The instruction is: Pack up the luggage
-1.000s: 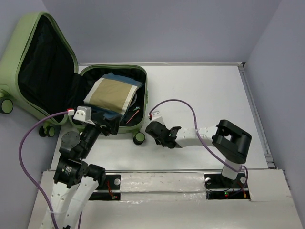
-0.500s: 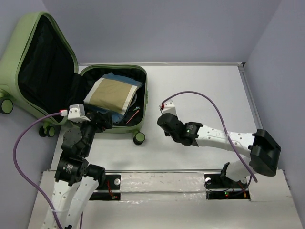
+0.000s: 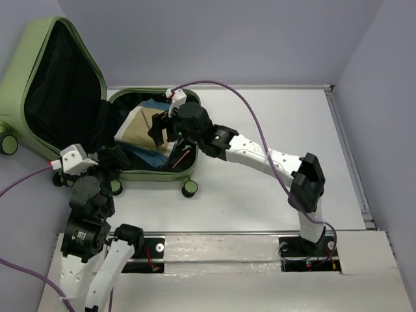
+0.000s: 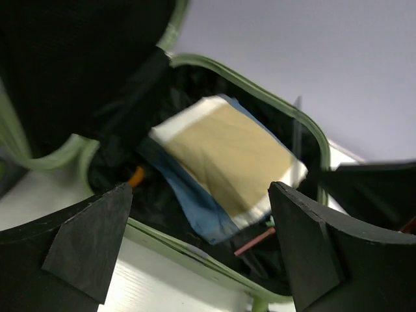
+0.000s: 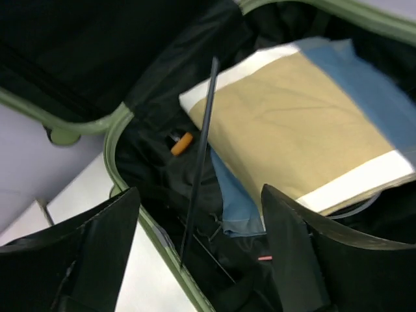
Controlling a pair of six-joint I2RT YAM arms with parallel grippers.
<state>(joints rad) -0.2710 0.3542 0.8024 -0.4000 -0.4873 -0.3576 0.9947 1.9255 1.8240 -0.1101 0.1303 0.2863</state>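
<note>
At far left, luggage (image 3: 162,177), wheels (image 3: 190,188) nearward.

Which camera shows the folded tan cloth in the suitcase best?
The right wrist view: the folded tan cloth fills it, large and clear. The left wrist view shows it whole but blurred; from above, the right arm hides part.

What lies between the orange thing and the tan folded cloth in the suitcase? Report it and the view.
A thin black stick shows between the orange thing and the tan folded cloth; right wrist view.
</note>
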